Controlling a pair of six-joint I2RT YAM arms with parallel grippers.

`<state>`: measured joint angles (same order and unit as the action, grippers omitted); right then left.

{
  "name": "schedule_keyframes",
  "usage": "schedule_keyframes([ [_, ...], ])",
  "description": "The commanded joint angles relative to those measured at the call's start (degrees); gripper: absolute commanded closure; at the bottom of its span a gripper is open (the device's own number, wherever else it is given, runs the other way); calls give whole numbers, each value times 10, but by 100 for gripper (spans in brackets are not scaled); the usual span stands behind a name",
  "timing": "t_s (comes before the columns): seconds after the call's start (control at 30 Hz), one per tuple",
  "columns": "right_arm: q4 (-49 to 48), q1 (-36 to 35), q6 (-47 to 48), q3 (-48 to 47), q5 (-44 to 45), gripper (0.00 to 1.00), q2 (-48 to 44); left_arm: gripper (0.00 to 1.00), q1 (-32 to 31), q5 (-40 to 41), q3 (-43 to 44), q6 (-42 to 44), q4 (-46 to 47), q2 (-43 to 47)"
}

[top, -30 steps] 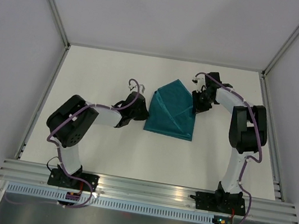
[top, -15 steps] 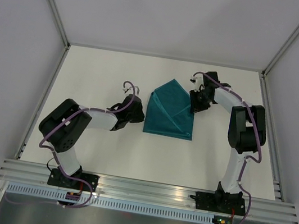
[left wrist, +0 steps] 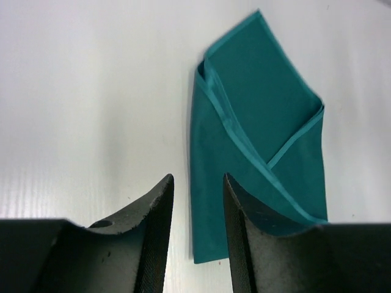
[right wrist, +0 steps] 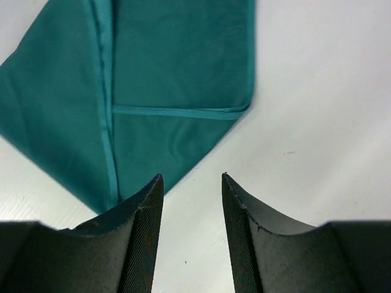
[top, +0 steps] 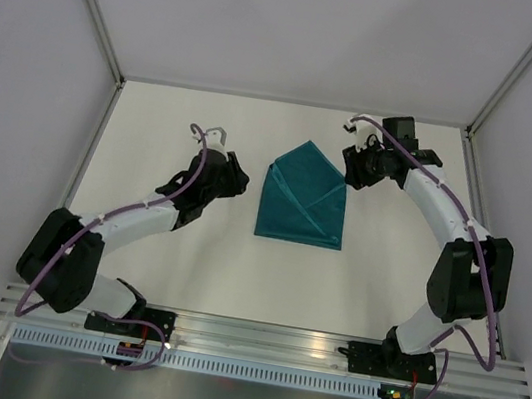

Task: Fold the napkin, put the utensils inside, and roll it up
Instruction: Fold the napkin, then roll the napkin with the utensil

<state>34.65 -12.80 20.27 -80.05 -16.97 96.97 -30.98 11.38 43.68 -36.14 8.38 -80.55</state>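
Observation:
The teal napkin (top: pixel 304 197) lies flat in the middle of the white table, folded like an envelope with a point toward the back. It also shows in the left wrist view (left wrist: pixel 256 146) and the right wrist view (right wrist: pixel 140 91). My left gripper (top: pixel 236 181) is open and empty, just left of the napkin and apart from it. My right gripper (top: pixel 354 171) is open and empty, at the napkin's back right edge, above the bare table. No utensils are in view.
The white table (top: pixel 176 256) is bounded by grey walls and metal frame posts at the back and sides. A metal rail (top: pixel 265 336) runs along the near edge by the arm bases.
Both arms have lifted and drawn away from the napkin. The left arm rose and drew back to the left, the right arm swung up and back. The napkin has stayed put.

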Motion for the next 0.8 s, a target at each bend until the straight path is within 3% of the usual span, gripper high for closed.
schedule_keyframes([
  [0.0,12,-34,102,43,-42,50,-27,56,33,-46,15,17,-35,57],
  [0.2,-13,-126,194,123,-34,50,-67,51,51,-70,82,30,-80,135],
  [0.4,-72,-213,242,213,19,50,-86,50,51,-74,120,55,-130,159],
  [0.77,-151,-256,265,269,60,45,-72,50,51,-72,108,69,-135,163],
])
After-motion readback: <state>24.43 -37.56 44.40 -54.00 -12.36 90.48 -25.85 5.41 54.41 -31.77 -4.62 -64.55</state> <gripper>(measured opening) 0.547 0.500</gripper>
